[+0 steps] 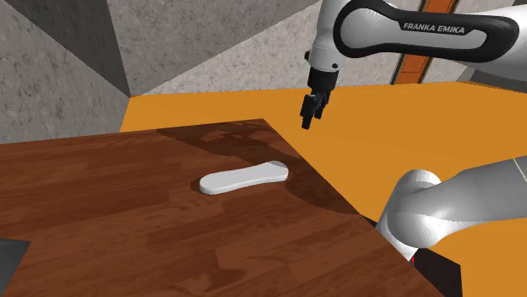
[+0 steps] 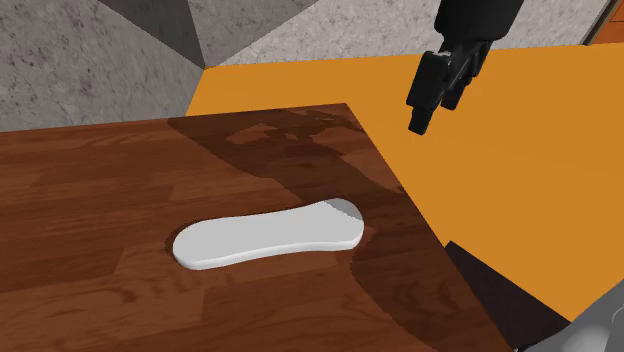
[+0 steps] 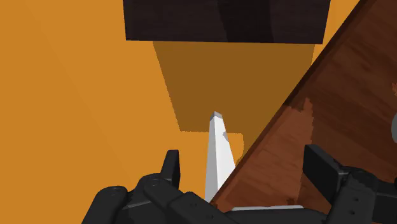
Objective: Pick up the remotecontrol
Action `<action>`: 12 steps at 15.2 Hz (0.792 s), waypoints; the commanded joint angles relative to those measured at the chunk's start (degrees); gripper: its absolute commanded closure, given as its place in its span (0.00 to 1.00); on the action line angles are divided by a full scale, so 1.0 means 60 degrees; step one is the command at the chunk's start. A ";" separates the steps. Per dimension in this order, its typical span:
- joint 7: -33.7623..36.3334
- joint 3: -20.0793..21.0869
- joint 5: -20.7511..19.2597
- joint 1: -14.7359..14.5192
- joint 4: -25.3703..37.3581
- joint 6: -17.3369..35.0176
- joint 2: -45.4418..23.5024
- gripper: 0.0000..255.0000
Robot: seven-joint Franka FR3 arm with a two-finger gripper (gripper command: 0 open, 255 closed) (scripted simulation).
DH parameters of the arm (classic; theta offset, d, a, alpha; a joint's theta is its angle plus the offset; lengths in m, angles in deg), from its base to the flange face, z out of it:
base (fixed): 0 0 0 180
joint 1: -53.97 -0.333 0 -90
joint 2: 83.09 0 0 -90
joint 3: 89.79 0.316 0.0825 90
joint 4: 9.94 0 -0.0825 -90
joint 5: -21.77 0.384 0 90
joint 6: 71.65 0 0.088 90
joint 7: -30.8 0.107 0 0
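A white robot arm holds its black gripper (image 1: 311,114) in the air, beyond the corner of a brown wooden table (image 1: 101,211) and over the orange floor (image 1: 397,126). The wrist view shows its two fingers (image 3: 170,168) standing well apart with nothing held between them, so the pincer is released and empty.

The remote control (image 1: 245,178), drawn plain white, lies flat on the table. In the shoulder view it sits between seven and eight o'clock from the gripper, well apart from it. Its long axis runs roughly from nine to three o'clock, and the three o'clock end is near the table's edge.

The pick-up has not begun. A straight descent from here would likely miss the table altogether or clip its corner, so the hand probably has to move over the table first.

The remote is thin and low. Fingers lowered too far could scrape the wood, and fingers set along its length would likely not span it. An off-centre touch could push it towards the near edge and onto the floor.
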 commanded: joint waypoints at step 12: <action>-0.2031 0.1061 0.0584 -0.1882 0.1167 0.0713 -0.2092 0.00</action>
